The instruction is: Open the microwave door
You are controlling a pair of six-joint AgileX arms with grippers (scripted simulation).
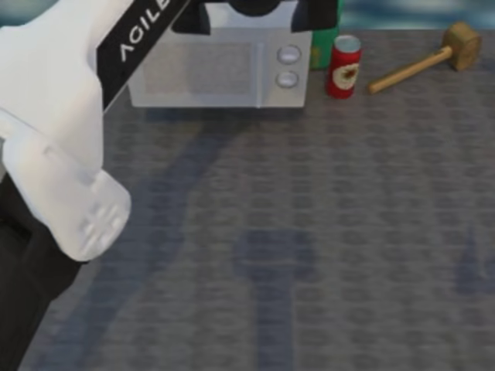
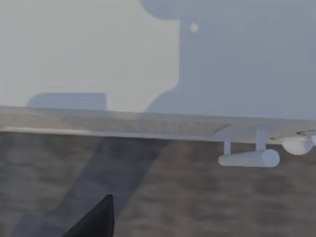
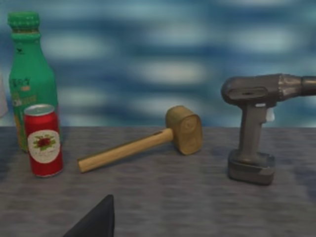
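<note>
The microwave [image 1: 220, 73] sits at twelve o'clock on the surface [image 1: 309, 232], its microwave door [image 1: 197, 69] shut. My left hand [image 1: 255, 8] hovers above it, and I cannot tell whether it is open. A red can [image 1: 343, 67] stands at one o'clock.

Even soft light, arm shadows across table [image 1: 325, 232], wrist views slightly blurred, no glare

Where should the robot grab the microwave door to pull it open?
Grab the slim handle at the edge of the microwave door, beside the knobs. It stands off the door on two short posts, leaving a gap behind, so probably come from the front, closing across the bar.
</note>
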